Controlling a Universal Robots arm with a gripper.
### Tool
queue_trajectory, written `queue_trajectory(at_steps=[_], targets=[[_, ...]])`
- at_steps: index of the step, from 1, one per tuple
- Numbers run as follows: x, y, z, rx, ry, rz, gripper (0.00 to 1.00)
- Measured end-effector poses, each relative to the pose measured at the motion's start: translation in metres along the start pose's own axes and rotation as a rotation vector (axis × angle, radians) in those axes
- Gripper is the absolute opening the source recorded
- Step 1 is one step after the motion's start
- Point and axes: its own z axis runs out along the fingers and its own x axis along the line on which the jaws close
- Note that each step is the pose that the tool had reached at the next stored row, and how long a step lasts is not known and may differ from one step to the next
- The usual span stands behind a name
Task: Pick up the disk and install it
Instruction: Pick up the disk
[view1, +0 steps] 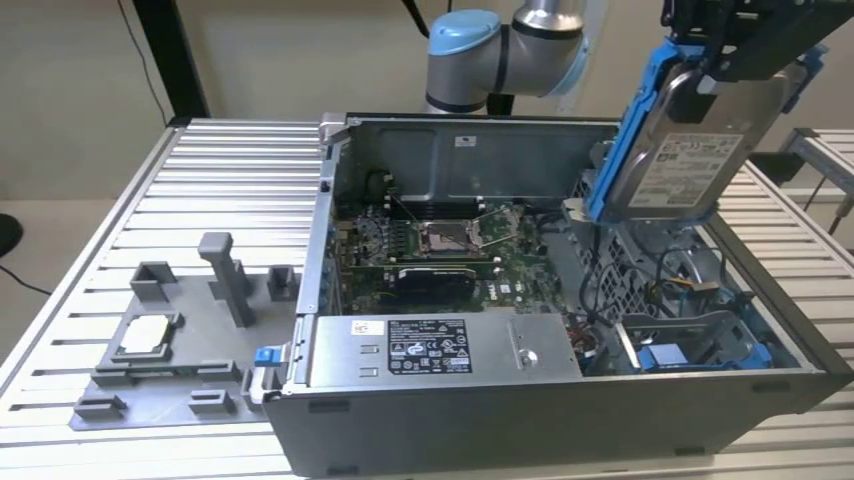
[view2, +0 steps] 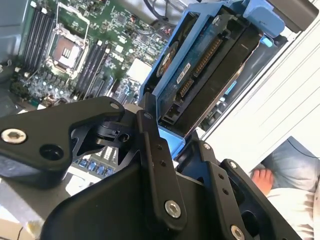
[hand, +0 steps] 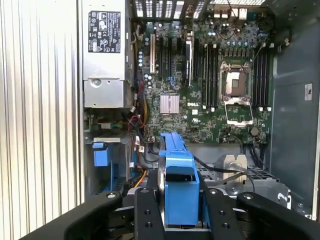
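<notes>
Gripper (view1: 734, 62) clamped on disk (view1: 674, 150), upper right of exterior frame, hanging on edge over the open case (view1: 467, 130). Pick looks done, install in hand. Seating likely calls for squaring the blue frame (view1: 619, 150) to the bay (view1: 674, 340), lower right. Case sits on slatted table (view1: 227, 180); pale wall (view1: 80, 60) behind.

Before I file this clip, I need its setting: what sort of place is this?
Probably a robot lab bench for computer assembly: an open computer case on a slatted metal table, with the gripper holding the disk above it.
</notes>
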Motion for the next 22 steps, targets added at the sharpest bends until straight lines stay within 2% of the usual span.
queue_trajectory(at_steps=[4, 6, 13, 16, 22], targets=[[0.0014, -0.0001, -0.0042, -0.0098, -0.0002, 0.001, 0.00], [0.0014, 0.0000, -0.0065, -0.0098, -0.0002, 0.001, 0.00], [0.0035, -0.0018, -0.0084, -0.0086, -0.0005, 0.000, 0.00], [0.0104, -0.0049, -0.0088, -0.0085, -0.0003, 0.000, 0.00], [0.0298, -0.0077, -0.0092, -0.0085, -0.0004, 0.000, 0.00]])
